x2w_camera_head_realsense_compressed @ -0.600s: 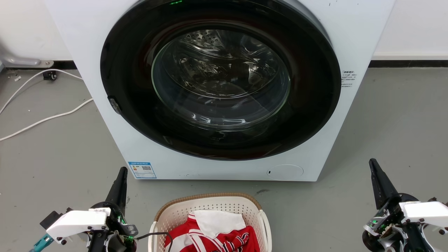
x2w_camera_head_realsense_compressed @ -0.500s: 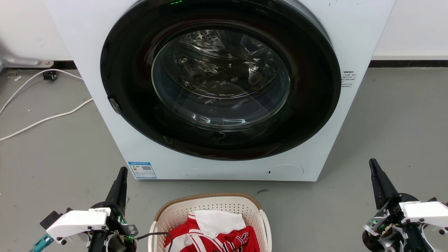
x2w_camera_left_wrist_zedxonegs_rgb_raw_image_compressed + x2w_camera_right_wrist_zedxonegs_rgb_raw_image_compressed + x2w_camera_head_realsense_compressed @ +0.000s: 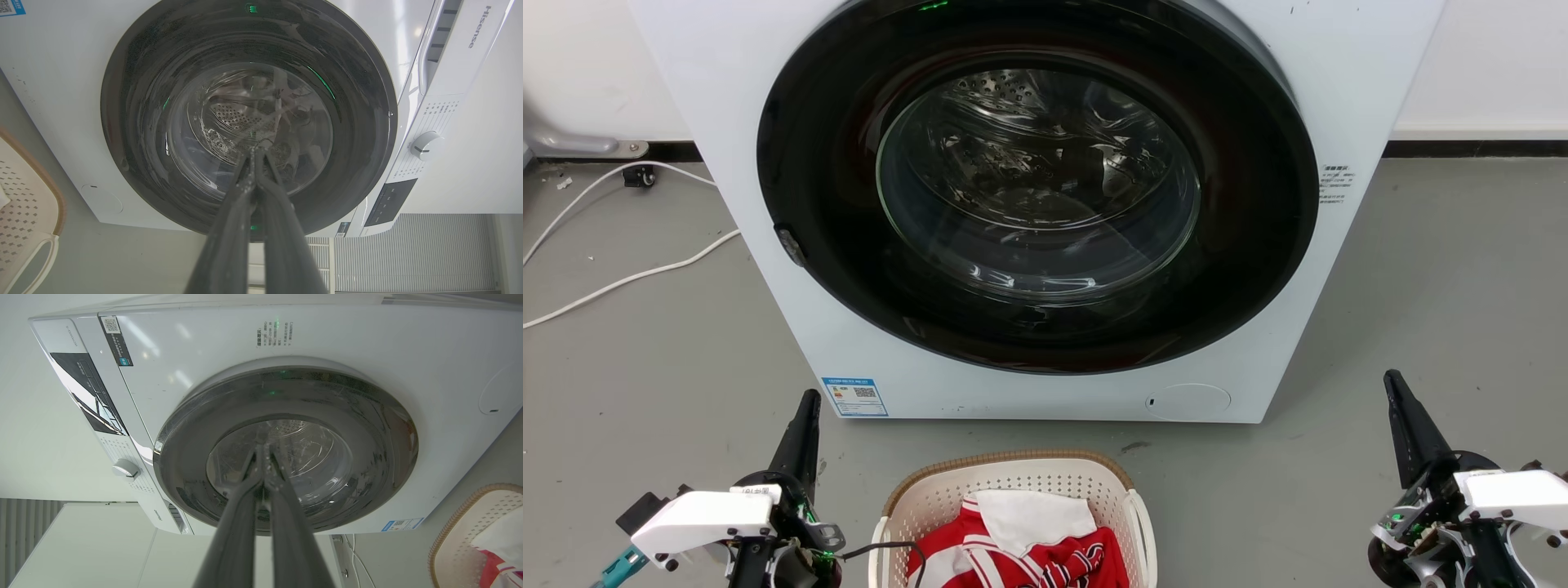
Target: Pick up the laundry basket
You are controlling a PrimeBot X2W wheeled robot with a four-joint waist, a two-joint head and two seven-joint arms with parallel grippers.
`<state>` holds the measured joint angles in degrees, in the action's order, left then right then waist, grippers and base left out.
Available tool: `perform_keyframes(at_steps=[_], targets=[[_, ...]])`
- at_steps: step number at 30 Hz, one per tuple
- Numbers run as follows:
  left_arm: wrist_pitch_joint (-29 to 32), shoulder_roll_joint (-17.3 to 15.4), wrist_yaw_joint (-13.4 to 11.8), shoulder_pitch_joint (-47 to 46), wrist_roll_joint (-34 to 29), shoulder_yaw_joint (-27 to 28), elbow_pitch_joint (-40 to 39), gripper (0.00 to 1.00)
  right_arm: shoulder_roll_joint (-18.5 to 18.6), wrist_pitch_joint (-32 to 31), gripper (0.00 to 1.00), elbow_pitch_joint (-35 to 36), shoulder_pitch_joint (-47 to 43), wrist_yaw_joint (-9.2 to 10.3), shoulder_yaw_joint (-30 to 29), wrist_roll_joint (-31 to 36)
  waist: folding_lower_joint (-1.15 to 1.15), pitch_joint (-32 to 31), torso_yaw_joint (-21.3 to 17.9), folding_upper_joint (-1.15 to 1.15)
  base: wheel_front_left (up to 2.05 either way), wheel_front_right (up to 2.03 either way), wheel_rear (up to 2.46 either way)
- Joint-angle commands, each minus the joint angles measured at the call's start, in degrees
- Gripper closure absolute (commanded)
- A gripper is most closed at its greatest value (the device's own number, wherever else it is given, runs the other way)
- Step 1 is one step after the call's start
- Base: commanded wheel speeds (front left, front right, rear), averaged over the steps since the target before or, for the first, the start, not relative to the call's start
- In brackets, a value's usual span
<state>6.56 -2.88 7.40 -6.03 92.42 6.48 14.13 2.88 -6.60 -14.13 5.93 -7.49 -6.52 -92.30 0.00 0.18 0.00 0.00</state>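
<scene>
The laundry basket [image 3: 939, 494] is matt cream perforated plastic with a brown woven-look rim [image 3: 1013, 455] — soft red-and-white cloth [image 3: 1045, 551] inside. The washing machine [image 3: 719, 147] is smooth glossy white, its door [image 3: 833, 261] shiny dark glass, its drum [image 3: 1005, 88] perforated metal. The floor [image 3: 645, 384] is matt grey.

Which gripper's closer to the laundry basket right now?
Left. The left gripper sits just left of the laundry basket; the right gripper is much farther out on its right side.
</scene>
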Motion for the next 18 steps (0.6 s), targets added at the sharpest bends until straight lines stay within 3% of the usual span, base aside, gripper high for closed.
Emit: perform_keyframes(at_steps=[1,3,4,10,18], targets=[[0.11,0.02,0.23,-0.46,-0.03,0.12,-0.20,1.00,-0.02,-0.03,1.00,0.22,0.66,0.00,-0.02,-0.22,0.00,0.00,0.00,0.00,0.00,0.00,0.00],[0.11,0.02,0.23,-0.46,-0.03,0.12,-0.20,1.00,-0.02,-0.03,1.00,0.22,0.66,0.00,-0.02,-0.22,0.00,0.00,0.00,0.00,0.00,0.00,0.00],[-0.02,0.00,0.00,0.00,0.00,0.00,-0.01,0.00,0.00,0.03,0.00,0.01,0.00,0.00,0.00,0.01,0.00,0.00,0.00,0.00,0.00,0.00,0.00],[-1.04,0.14,-0.06,1.17,-0.77,-0.43,0.65,0.00,-0.07,1.02,0.00,-1.13,-1.26,0.00,0.04,0.86,0.00,0.03,0.01,0.00,0.00,0.00,0.00],[-3.05,0.12,-0.04,1.36,-6.89,0.13,-0.74,0.00,-0.06,3.04,0.00,0.45,-1.63,0.00,-0.29,8.15,0.00,0.12,0.00,0.00,0.00,0.00,0.00]])
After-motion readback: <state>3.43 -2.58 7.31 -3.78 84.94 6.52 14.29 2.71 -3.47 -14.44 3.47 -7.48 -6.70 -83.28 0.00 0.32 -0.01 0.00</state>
